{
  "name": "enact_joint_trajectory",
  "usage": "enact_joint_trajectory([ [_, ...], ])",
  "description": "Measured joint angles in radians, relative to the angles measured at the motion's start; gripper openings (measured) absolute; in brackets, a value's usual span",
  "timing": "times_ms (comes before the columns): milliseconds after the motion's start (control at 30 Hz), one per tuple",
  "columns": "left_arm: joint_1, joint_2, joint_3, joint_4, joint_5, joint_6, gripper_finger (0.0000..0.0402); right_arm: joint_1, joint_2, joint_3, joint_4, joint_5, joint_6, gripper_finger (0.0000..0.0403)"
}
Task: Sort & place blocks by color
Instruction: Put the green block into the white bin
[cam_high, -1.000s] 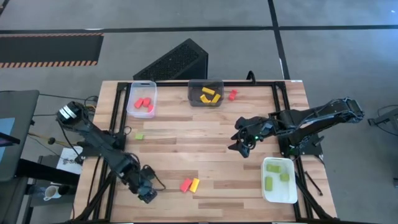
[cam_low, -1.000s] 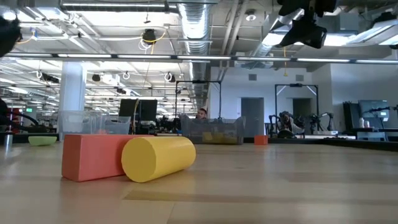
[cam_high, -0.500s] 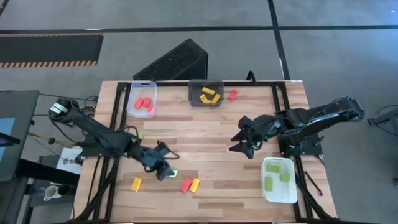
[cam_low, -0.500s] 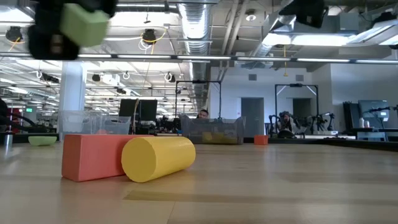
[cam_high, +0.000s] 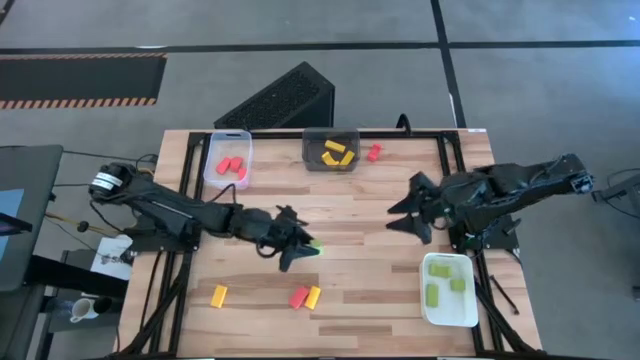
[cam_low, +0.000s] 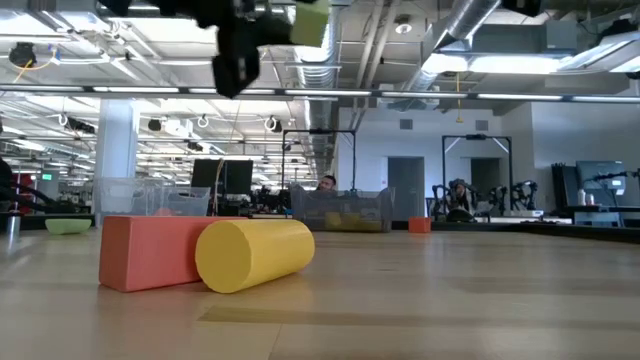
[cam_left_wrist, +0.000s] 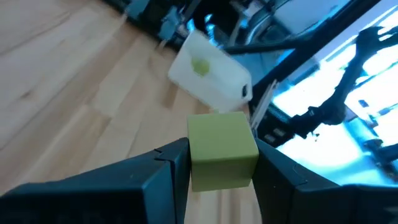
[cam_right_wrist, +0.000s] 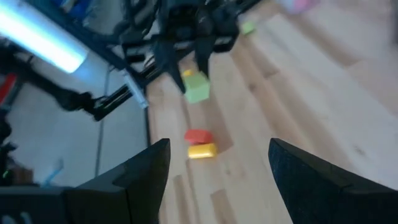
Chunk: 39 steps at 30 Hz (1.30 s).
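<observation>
Left gripper, near the middle of the high view, squeezing a light green block between its two dark fingers, up off the table. Looking like a smooth, boxy lump with flat sides and soft corners in the left wrist view. Showing again at the top of the low view, high over the wood.

Right gripper, right of center in the high view, hanging with its fingers spread wide and holding nothing.

Lying at lower center in the high view, a red block and a yellow block, touching side by side. In the low view, at the left, looking like a flat-sided red brick next to a round yellow log shape. Sitting alone at the lower left of the table, another yellow block.

Resting along the top edge of the table: a clear tray holding red blocks, then a dark grey tray holding yellow blocks, then one loose red block just right of the dark tray.

Sitting at the lower right, a white tray with rounded corners, holding light green blocks.

Showing pale wooden planks with long straight grain lines on the table, inside a black metal frame.
</observation>
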Motion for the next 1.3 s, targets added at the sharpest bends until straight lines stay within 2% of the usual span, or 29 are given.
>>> enact_joint_trajectory([
  [167, 0.041, 0.147, 0.016, 0.191, 0.082, 0.01, 0.011, -0.004, -0.094, 0.0, -0.039, 0.08, 0.003, 0.0295],
  [300, 0.077, 0.29, 0.128, 0.222, 0.118, 0.076, 0.011, -0.009, -0.146, 0.0, -0.054, 0.133, -0.001, 0.0295],
  [567, 0.126, 0.614, 0.523, 0.167, 0.249, 0.244, 0.011, -0.023, -0.179, 0.0, -0.09, 0.141, -0.003, 0.0295],
  [767, 0.134, 0.861, 0.859, 0.108, 0.357, 0.273, 0.011, -0.023, -0.179, 0.0, -0.142, 0.139, 0.004, 0.0295],
  [1000, 0.113, 1.137, 1.221, 0.067, 0.362, 0.399, 0.011, -0.023, -0.178, 0.0, -0.169, 0.138, 0.004, 0.0295],
  [1133, 0.107, 1.263, 1.401, 0.071, 0.35, 0.416, 0.011, -0.023, -0.179, 0.0, -0.18, 0.138, 0.005, 0.0295],
  [1267, 0.1, 1.373, 1.562, 0.07, 0.336, 0.419, 0.011, -0.023, -0.178, -0.001, -0.187, 0.138, 0.005, 0.0295],
  [1300, 0.097, 1.388, 1.57, 0.093, 0.317, 0.428, 0.011, -0.023, -0.178, -0.001, -0.187, 0.137, 0.005, 0.0295],
])
